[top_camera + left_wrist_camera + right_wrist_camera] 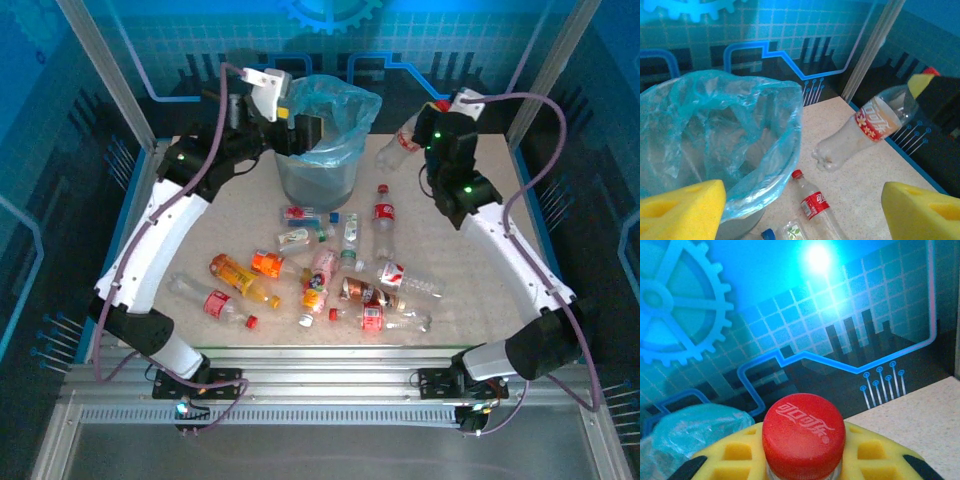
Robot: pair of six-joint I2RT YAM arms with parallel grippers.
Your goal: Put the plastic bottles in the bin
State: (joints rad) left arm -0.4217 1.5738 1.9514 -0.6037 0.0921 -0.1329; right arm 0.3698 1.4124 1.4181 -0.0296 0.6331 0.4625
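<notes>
— So, what are you doing now?
— My right gripper [434,115] squeezes tight on a clear bottle [400,147] under its red cap [804,435], up in the air just right of the bin [315,185]. My left gripper [298,128] is spread open and empty, over the bin's rim.
— What next?
— I think I carry it over the bin and let go. More bottles [320,275] lie in front of the bin.

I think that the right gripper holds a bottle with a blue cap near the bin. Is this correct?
Not quite. The cap is red, not blue, as the right wrist view shows. The rest is correct: the right gripper is shut on the bottle and holds it near the bin.
</notes>
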